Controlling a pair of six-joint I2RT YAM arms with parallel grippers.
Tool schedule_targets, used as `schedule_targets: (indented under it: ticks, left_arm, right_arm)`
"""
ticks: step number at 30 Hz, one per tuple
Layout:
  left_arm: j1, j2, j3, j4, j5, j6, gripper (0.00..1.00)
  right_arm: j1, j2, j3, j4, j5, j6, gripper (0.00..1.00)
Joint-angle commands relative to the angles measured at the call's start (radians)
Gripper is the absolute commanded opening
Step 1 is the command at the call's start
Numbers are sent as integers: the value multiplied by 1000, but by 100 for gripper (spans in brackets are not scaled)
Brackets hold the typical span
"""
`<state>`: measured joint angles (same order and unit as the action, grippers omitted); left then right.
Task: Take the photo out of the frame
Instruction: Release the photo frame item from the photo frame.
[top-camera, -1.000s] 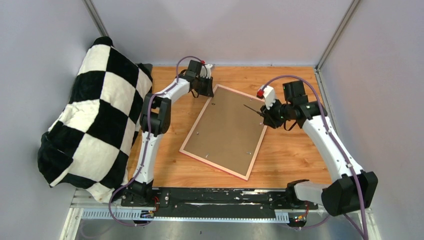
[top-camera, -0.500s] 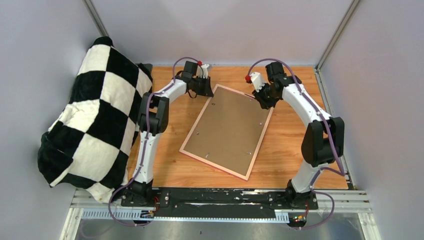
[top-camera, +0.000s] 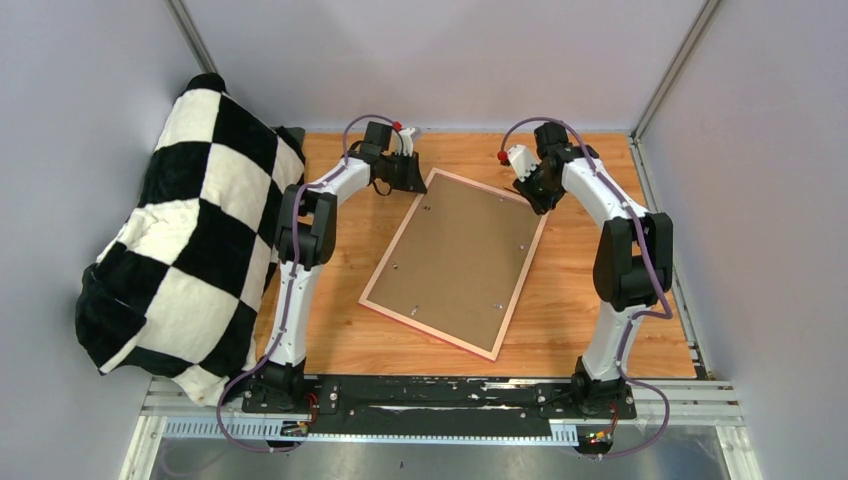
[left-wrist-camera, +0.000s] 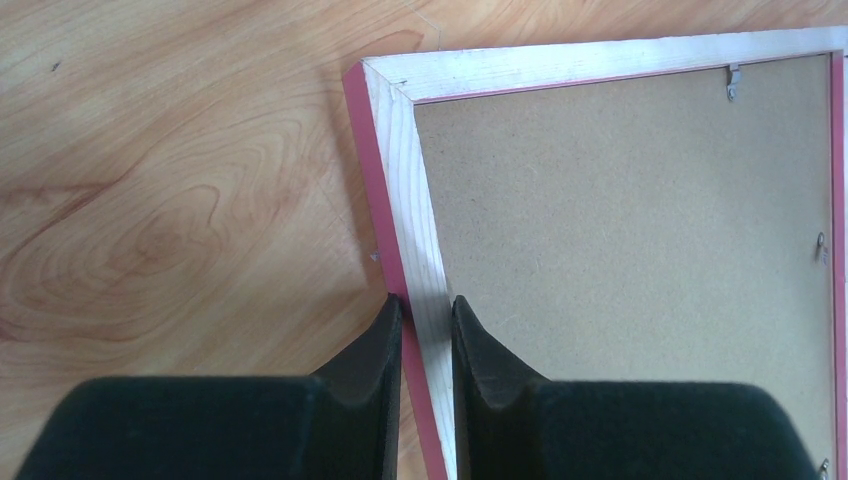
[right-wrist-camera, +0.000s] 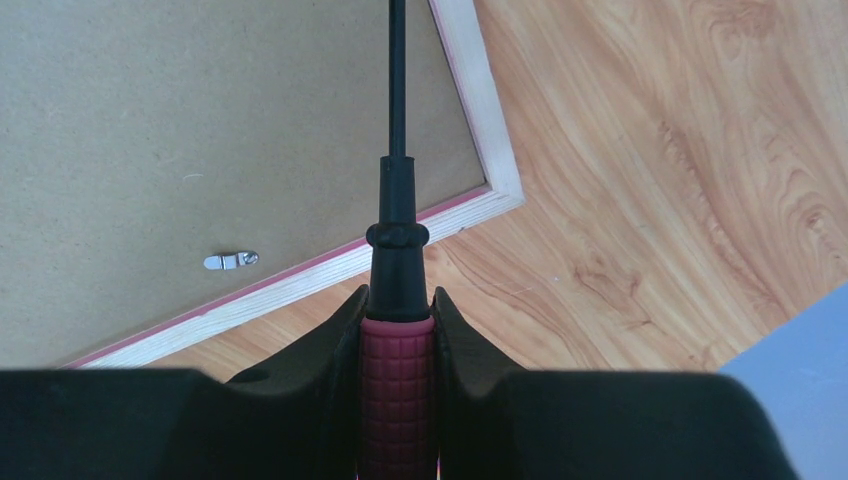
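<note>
The frame (top-camera: 372, 273) with its narrow pink border lies face down on the wooden table, its brown backing board (top-camera: 458, 256) up. The photo is hidden under the board. My left gripper (top-camera: 413, 182) is shut on the frame's far left edge, one finger each side of the rail (left-wrist-camera: 425, 300). My right gripper (top-camera: 537, 193) is at the frame's far right corner, shut on a screwdriver (right-wrist-camera: 397, 350) with a dark red grip. Its black shaft (right-wrist-camera: 396, 80) reaches over the board. A small metal clip (right-wrist-camera: 230, 260) sits by the frame's edge (right-wrist-camera: 300, 285).
A black-and-white checkered pillow (top-camera: 185, 240) fills the left side. Grey walls close in the table on three sides. Several metal clips (left-wrist-camera: 733, 80) hold the board in the frame. Bare wood (top-camera: 590, 300) lies right of the frame.
My right arm has swung from over the frame's right side to its far right corner, carrying the screwdriver. The left gripper turned slightly in place at the far left edge.
</note>
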<state>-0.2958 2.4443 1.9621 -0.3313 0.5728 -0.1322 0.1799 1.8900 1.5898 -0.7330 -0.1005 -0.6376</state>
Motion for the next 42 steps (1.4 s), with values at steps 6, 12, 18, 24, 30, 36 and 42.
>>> schedule_targets:
  ticks: [6, 12, 18, 24, 30, 36, 42]
  left_arm:
    - [4, 88, -25, -100, -27, 13, 6]
    - [4, 87, -26, -97, -26, 11, 5]
    - [7, 99, -13, -97, 11, 11, 9]
    - [10, 101, -16, -83, 26, -1, 4]
    - [14, 113, -13, -67, 64, -19, 0]
    - [14, 116, -15, -57, 72, -29, 0]
    - [14, 115, -16, -54, 73, -30, 0]
  right_arm:
    - [-13, 10, -45, 11, 56, 10, 0]
    - [-13, 40, -42, 17, 79, 24, 0]
    - [-13, 57, -43, 21, 76, 33, 0]
    - [-13, 73, -41, 27, 81, 39, 0]
    - [-13, 92, -42, 35, 71, 53, 0]
    - [-13, 111, -40, 38, 77, 52, 0]
    - [-8, 134, -26, 40, 85, 56, 0]
